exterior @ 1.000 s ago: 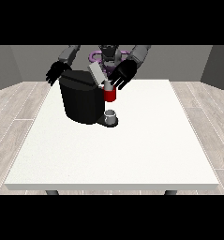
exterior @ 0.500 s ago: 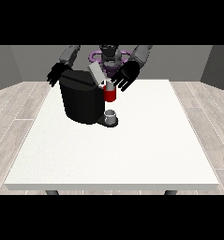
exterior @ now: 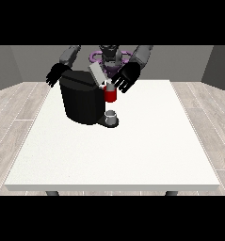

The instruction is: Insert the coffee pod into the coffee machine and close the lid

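A black coffee machine (exterior: 82, 101) stands on the white table (exterior: 118, 146) at its far left part. Its grey lid (exterior: 97, 74) is tilted up, open. A red part (exterior: 110, 95) sits at the machine's front head, above a small grey cup (exterior: 111, 116) on the drip base. The hand at the view's right (exterior: 125, 77) hovers just right of the lid and above the red part, fingers spread. The hand at the view's left (exterior: 55, 75) hangs behind the machine's left edge, fingers relaxed. I cannot make out a separate coffee pod.
The robot's torso (exterior: 109, 59) stands behind the table's far edge. Wooden floor surrounds the table. The table's front and right parts lie bare of objects.
The hand at the view's right has moved slightly down and to the right, away from the red part. The lid stays tilted up. The other hand has hardly moved.
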